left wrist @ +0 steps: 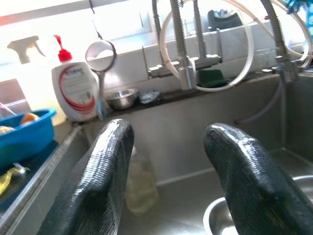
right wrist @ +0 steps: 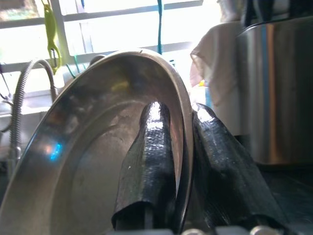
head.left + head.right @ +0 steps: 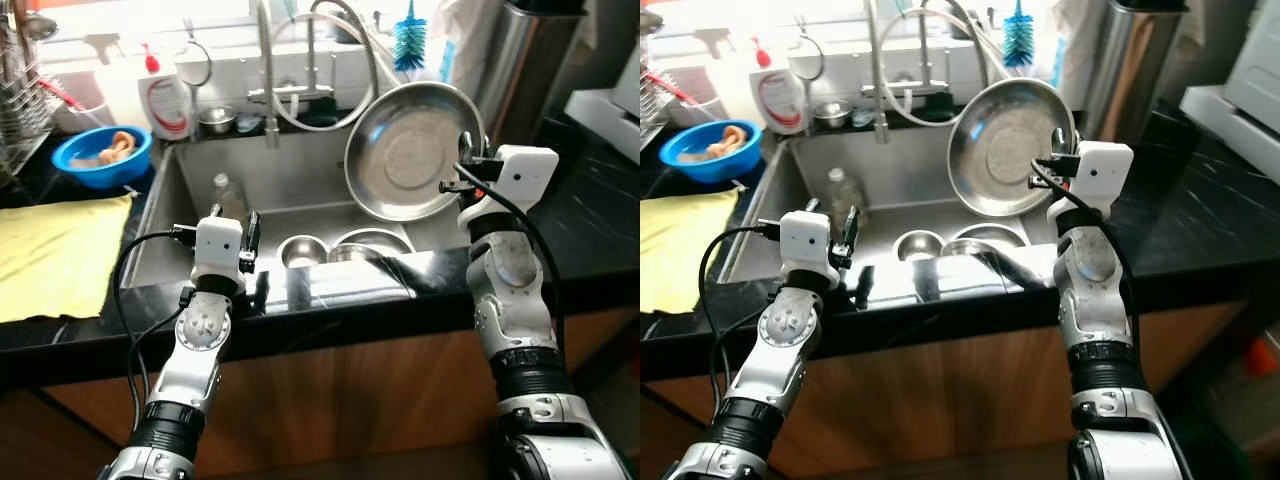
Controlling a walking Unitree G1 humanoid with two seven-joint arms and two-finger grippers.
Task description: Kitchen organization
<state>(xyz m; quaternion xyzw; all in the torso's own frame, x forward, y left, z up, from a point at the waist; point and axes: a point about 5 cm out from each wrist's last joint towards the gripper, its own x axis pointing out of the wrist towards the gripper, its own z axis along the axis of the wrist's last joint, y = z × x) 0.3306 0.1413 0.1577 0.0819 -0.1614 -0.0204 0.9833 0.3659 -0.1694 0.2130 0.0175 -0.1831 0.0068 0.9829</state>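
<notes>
Above the sink's (image 3: 170,215) right side, right gripper (image 2: 183,147) clamps the rim of a tilted steel plate (image 3: 410,150); left gripper (image 1: 168,181) hovers at the near edge, fingers apart

Behind the steel plate (image 3: 412,152), the sink's (image 3: 180,190) right wall is hidden. Two bowls (image 3: 302,250) below the plate are partly covered by the counter edge. The dish rack (image 3: 18,95) is cut off left of the sink.

Shiny round steel plate (image 3: 412,152), tilted on edge above sink (image 3: 300,195)
</notes>
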